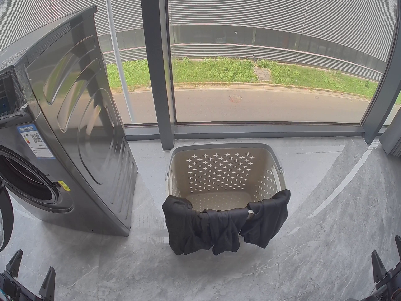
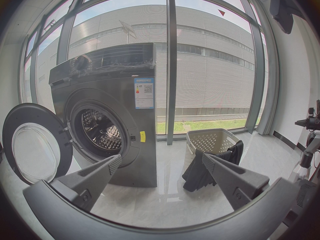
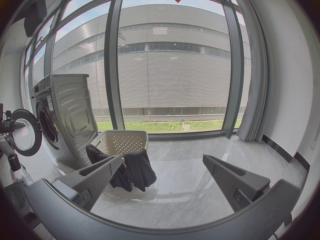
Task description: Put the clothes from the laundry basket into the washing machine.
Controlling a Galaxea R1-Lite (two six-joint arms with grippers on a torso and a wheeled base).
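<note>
Nearest, the left grey gripper (image 2: 161,158) and right grey gripper (image 3: 161,158) were wide open and empty — a bad grab could drag the black cloth (image 1: 221,228) off the beige plastic basket (image 1: 221,147) onto the floor.

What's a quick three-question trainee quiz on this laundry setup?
1. True or false: the dark clothes hang over the laundry basket rim nearest the robot.
2. The washing machine door is: A) open, B) shut, C) removed.
3. Fill in: the left gripper and right gripper both stand ___ and hold nothing.
Key: 1 true; 2 A; 3 open.
</note>
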